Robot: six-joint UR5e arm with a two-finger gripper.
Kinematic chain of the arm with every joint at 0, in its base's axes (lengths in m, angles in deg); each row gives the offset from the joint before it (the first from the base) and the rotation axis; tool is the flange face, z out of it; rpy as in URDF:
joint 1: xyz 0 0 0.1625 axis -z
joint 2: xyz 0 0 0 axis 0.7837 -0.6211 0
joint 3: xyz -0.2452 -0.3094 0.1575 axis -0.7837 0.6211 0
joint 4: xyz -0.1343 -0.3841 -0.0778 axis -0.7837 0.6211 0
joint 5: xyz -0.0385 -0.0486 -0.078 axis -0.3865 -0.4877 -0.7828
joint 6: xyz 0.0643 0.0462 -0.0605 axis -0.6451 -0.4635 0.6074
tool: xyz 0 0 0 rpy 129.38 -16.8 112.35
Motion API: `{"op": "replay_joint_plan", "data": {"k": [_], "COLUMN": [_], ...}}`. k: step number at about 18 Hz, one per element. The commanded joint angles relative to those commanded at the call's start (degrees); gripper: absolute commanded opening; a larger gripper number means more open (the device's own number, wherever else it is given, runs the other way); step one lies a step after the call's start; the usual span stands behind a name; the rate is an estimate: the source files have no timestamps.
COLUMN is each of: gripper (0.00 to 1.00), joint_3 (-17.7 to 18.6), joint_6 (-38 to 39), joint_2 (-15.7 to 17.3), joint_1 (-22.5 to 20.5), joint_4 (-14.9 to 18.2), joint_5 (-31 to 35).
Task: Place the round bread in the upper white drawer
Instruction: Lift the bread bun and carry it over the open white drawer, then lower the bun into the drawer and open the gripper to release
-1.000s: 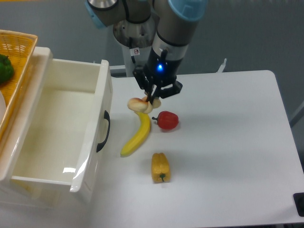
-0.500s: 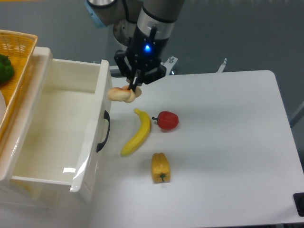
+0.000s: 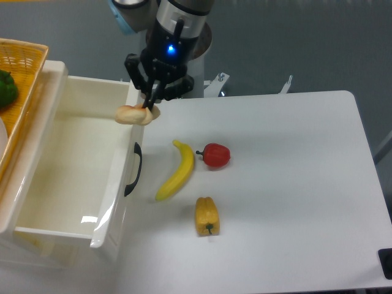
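Note:
My gripper (image 3: pixel 148 107) is shut on the round bread (image 3: pixel 134 114), a pale tan bun, and holds it in the air over the front wall of the upper white drawer (image 3: pixel 122 177). The drawer is pulled open, glossy white, with a black curved handle (image 3: pixel 133 169) on its front. Its inside shows nothing in it. The bread hangs to the left of the fingertips, just above the drawer's front top edge.
A yellow banana (image 3: pixel 177 171), a red pepper (image 3: pixel 215 155) and a yellow-orange pepper (image 3: pixel 206 215) lie on the white table (image 3: pixel 294 196) right of the drawer. A woven yellow basket (image 3: pixel 21 73) with a green item (image 3: pixel 6 87) sits at the upper left.
My gripper has carried the bread up and to the left, from beside the banana and red pepper to above the drawer's front wall. The other items have not moved.

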Motion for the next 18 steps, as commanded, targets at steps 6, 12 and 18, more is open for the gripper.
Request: {"op": "replay_joint_plan", "data": {"k": [6,12,18], "gripper": [0.13,0.15,0.42], "joint_3": [0.17,0.18,0.09], "joint_6": [-0.18,0.0,-0.35], "joint_2": [-1.84,-3.43,-3.6], "joint_1": [4.3,7.56,8.53], "joint_4": [-1.49,-2.81,-2.9], "joint_5": [-0.09,-0.09,-0.09]}}
